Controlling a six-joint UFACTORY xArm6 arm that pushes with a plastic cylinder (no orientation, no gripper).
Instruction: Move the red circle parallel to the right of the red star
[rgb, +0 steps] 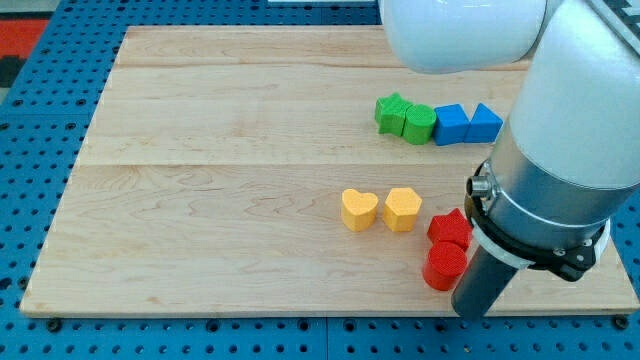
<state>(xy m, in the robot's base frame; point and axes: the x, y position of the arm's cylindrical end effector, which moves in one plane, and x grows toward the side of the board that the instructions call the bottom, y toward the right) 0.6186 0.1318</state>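
**A:** On the wooden board (200, 190), reading from the view's left: bare planks first, then our yellow heart (359, 209) just beside the yellow hexagon (403, 208), well off to the left of where the rod comes down. We take them for bystanders; the task names neither.

**B:** Next, toward the view's top, the green star (391, 112), green cylinder (419, 123), blue cube (452, 124) and blue triangle (486, 123) stand in a touching row, well apart from the rod.

**A:** Then the task's pair. The red star (449, 227) sits directly above the red circle (445, 266) in the view, the two touching. The circle is under the star, not yet level with it on its right.

**B:** And my tip (472, 312)? We carry no fingers to open or close, only the dark rod. It stands just beside the circle, at its lower right; whether it touches, we cannot tell, and the very end is hard to make out against the board's edge.

**A:** We judge that position awkward: a push from there would send the circle left or upward into the star. We would need to get round it first.

**B:** The setting: pale maple planks on a blue pegboard table (40, 110), a red patch at the view's top left corner.
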